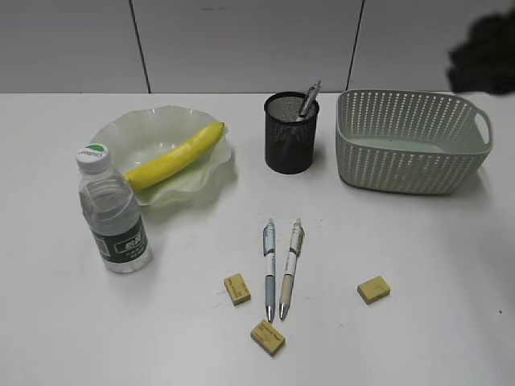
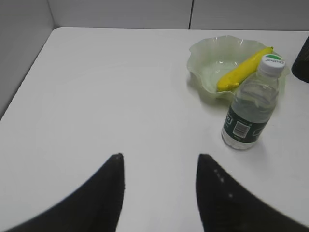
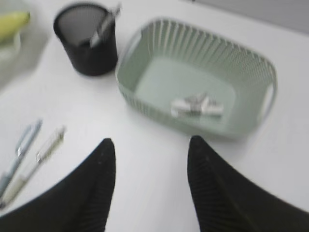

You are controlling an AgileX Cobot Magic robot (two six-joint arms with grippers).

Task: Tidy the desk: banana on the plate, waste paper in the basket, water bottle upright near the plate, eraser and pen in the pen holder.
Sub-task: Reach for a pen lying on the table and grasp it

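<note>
A: Waste paper [image 3: 197,106], a crumpled white scrap with dark print: lying on the floor of the pale green perforated plastic basket [image 3: 159,112], just ahead of the right claw [image 3: 150,147]. Fingers spread, pinching nothing.

B: Black wire-mesh pen holder [image 3: 87,43]?

A: Ahead and left of that claw, one pen [image 3: 104,26] leaning inside. Two more pens [image 3: 29,154] flat on the white worktop [image 3: 145,140], off to its left.

B: Left claw [image 2: 160,162]?

A: Spread too, empty, over bare worktop. Ahead and right of it: clear plastic water bottle [image 2: 251,108], white-capped, upright, just beside the wavy translucent green plate [image 2: 203,63]. Yellow banana [image 2: 241,72] resting on the plate.

B: Erasers?

A: Three tan blocks [image 1: 237,289] near the loose pens.
</note>
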